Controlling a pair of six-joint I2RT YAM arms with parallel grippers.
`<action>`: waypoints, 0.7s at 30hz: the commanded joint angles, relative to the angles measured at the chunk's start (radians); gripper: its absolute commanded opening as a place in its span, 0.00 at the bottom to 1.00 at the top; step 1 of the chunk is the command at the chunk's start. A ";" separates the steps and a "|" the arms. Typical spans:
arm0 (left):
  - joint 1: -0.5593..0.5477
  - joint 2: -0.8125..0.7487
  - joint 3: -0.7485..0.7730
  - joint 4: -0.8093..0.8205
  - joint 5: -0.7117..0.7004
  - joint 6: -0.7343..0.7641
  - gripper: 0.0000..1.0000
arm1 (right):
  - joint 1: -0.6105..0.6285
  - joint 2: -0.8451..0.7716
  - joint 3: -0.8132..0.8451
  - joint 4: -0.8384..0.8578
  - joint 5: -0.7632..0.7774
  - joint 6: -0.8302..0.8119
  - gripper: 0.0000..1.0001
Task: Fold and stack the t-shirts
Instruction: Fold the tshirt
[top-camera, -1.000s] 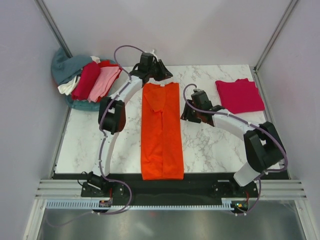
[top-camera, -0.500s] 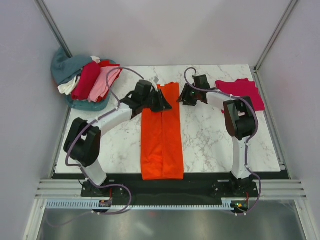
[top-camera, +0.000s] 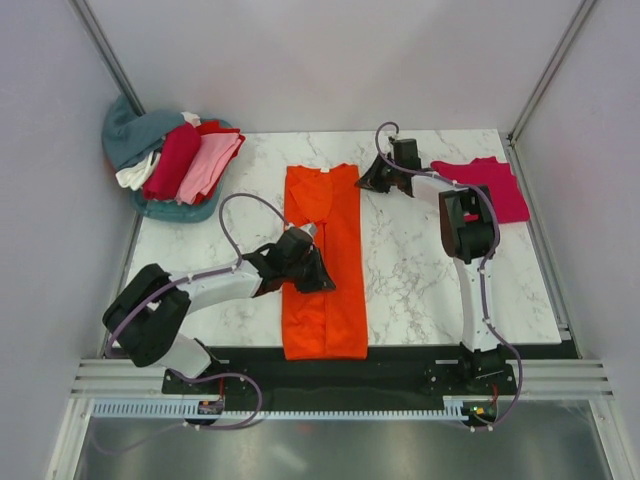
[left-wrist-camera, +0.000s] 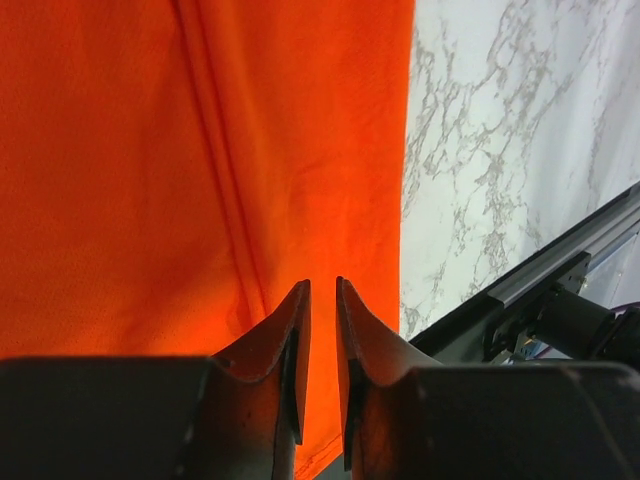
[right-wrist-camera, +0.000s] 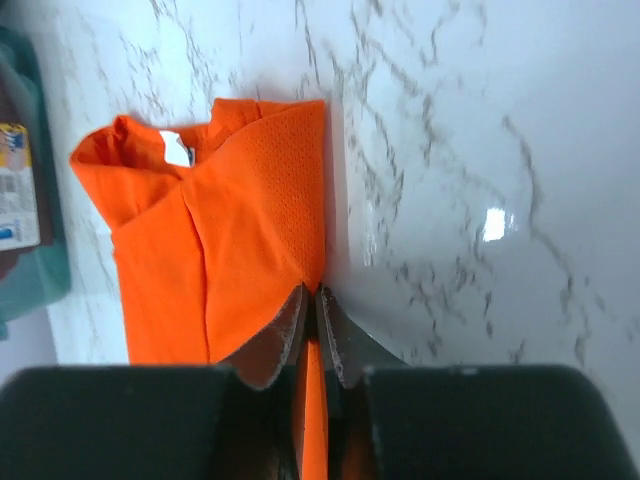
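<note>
Top external view: on the marble table (top-camera: 430, 280) the orange t-shirt (top-camera: 335, 205) lies folded into 1 long strip. My right gripper (right-wrist-camera: 313, 290) has closed on its far right edge. My left gripper (left-wrist-camera: 322, 285) is over mid-shirt, jaws nearly together; I cannot tell whether they hold cloth.
</note>
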 joint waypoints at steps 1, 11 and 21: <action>-0.023 -0.028 -0.021 0.065 -0.038 -0.067 0.22 | -0.025 0.103 0.043 -0.010 0.023 0.015 0.12; -0.012 -0.108 0.047 -0.022 -0.064 -0.011 0.23 | -0.107 0.257 0.293 -0.010 -0.033 0.109 0.21; 0.111 -0.229 -0.056 -0.079 -0.085 0.017 0.45 | -0.112 -0.038 -0.051 0.019 -0.098 0.031 0.53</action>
